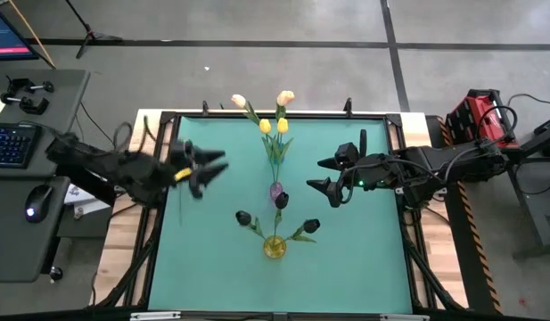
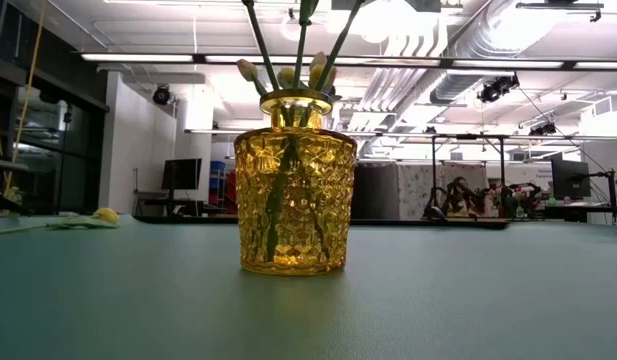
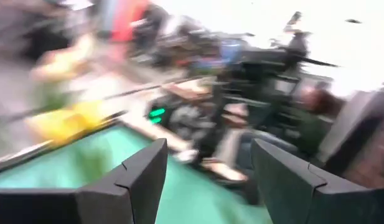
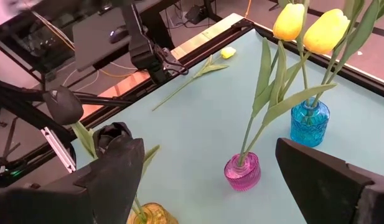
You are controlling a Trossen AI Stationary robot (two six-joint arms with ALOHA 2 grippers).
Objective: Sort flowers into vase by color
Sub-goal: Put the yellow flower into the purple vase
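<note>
**A:** Where is the left end effector (image 1: pixel 206 169), and what state is it in?

**B:** It hangs over the left part of the green table (image 1: pixel 346 259), fingers (image 3: pixel 139 177) spread apart, nothing between them. A loose yellow flower (image 4: pixel 204 67) lies on the table below it; in the high view the yellow bud shows just beside its fingers. They do not touch the stem; the left wrist view is smeared.

**A:** And the right end effector (image 1: pixel 324 175)?

**B:** Released too, fingers (image 4: pixel 114 168) wide apart and bare, over the right-middle of the table, pointing toward the vases.

**A:** What sits nearest to it?

**B:** Just beyond its fingertips stands the pink vase (image 4: pixel 243 172), with two yellow flowers standing in it. Farther on, toward the table's back edge, is the blue vase (image 4: pixel 310 123) with two pale peach flowers standing in it; they fan out behind the yellow ones in the high view.

**A:** And toward the front?

**B:** The amber glass vase (image 2: pixel 294 184) stands upright, nearer the front edge than either end effector, between the two arms. Dark flowers (image 1: pixel 276 218) splay out of it on green stems.
</note>
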